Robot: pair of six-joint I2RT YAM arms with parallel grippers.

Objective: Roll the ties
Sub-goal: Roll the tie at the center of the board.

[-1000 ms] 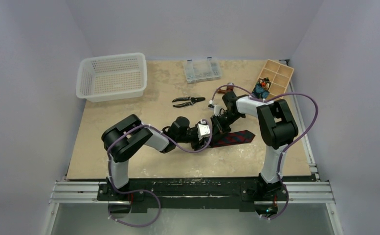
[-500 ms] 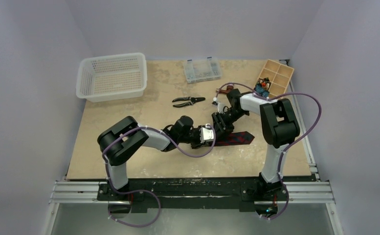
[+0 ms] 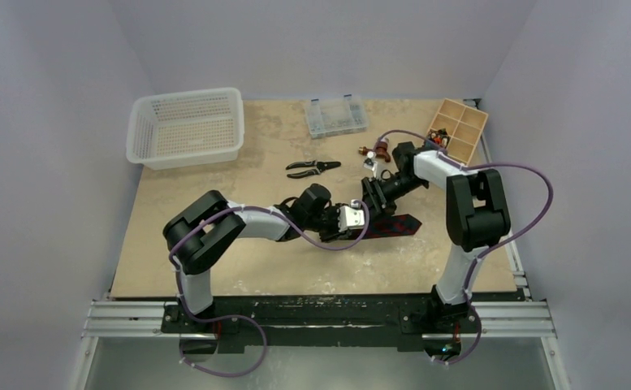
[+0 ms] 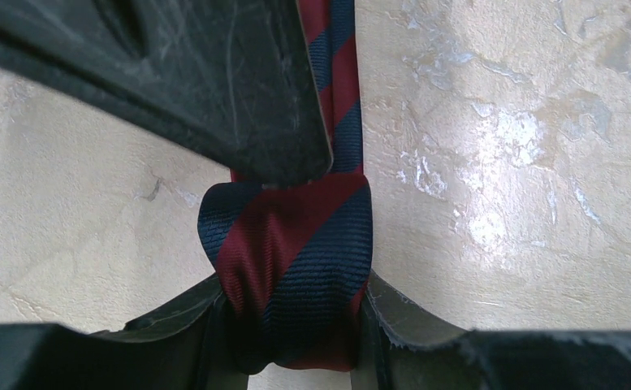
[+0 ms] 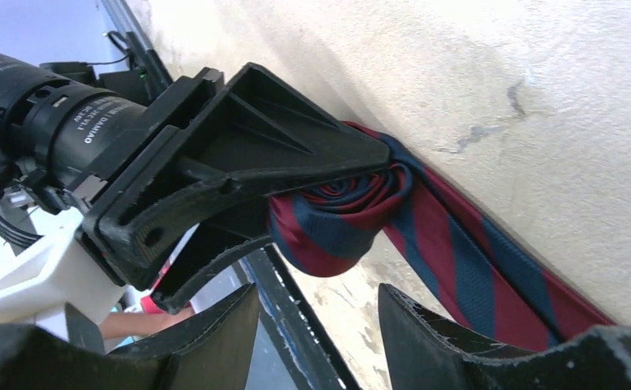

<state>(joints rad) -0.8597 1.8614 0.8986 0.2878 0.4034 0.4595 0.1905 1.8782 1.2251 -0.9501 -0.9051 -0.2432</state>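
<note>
One of the ties, navy with dark red stripes, lies mid-table; its flat part [image 3: 399, 225] runs to the right. Its near end is wound into a small roll [image 4: 291, 260]. My left gripper [image 4: 294, 294] is shut on that roll, a finger pressing each side. In the top view the left gripper [image 3: 365, 221] sits at the tie's left end. My right gripper [image 5: 318, 296] stands open just short of the roll [image 5: 336, 223], touching nothing. From above, the right gripper [image 3: 374, 203] hangs close behind the left one. The rest of the roll is hidden under both grippers.
A white mesh basket [image 3: 186, 126] stands at the back left. Black-handled pliers [image 3: 312, 168] lie behind the grippers. A clear plastic box [image 3: 335, 115] and a wooden compartment tray [image 3: 458, 126] sit along the back and right edges.
My right gripper has opened and let go of the tie, rising a little. My left gripper has closed on the roll and slid right along the tie.
</note>
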